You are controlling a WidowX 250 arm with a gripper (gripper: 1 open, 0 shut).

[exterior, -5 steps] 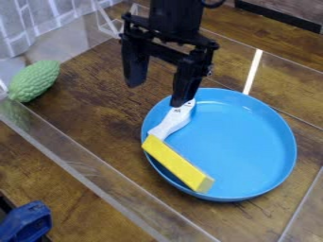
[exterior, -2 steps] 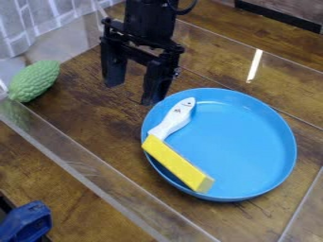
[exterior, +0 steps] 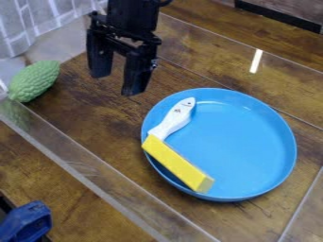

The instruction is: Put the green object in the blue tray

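Note:
The green object, a bumpy light-green oval, lies on the wooden table at the far left. The blue tray, a wide round plate with a raised rim, sits at the centre right. My black gripper hangs open between them, fingers pointing down, nothing between them. It is to the right of the green object and left of the tray.
Inside the tray lie a yellow rectangular block at the front-left rim and a small white object behind it. A blue item shows at the bottom left corner. A clear edge strip runs diagonally across the table front.
My gripper has moved left, away from the tray's rim and toward the green object. It stayed open. Nothing else moved.

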